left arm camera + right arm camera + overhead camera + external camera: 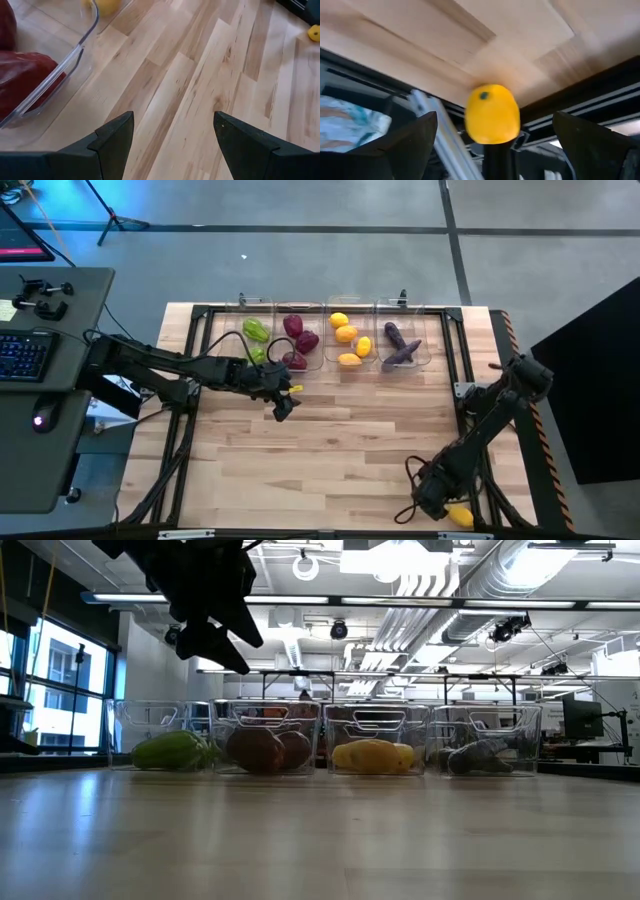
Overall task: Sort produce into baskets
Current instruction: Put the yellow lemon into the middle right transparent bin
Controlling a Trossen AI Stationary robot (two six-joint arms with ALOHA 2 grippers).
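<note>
Right gripper (pixel 495 145): low at the table's near right corner, over the black frame rail; fingers spread wide, nothing pinched between them.
Yellow lemon (pixel 492 114): lies straight ahead of the right gripper, between the lines of its two fingers but clear of both; it sits at the table edge by the frame rail, seen in the high view (pixel 460 516) just beside the gripper.
Left gripper (pixel 172 145): raised above the table, just in front of the basket row; fingers parted about halfway, bare wood between them, nothing held.
Left gripper, seen from above (pixel 283 406): hangs a little nearer the table's front than the dark red basket.
Dark red basket (pixel 75 55): its clear rim lies close ahead and to one side of the left gripper, with dark red produce (pixel 25 82) inside.
Basket row: four clear bins side by side along the far edge of the table, well apart from the right gripper.
Green peppers (pixel 256 330): in the bin at the left end of the row.
Dark red pieces (pixel 298 338): in the second bin, nearest the left gripper.
Yellow and orange citrus (pixel 347 338): in the third bin.
Purple eggplants (pixel 400 345): in the bin at the right end of the row.
Table (pixel 330 460): light wood planks, bordered by a black metal frame (pixel 195 360).
</note>
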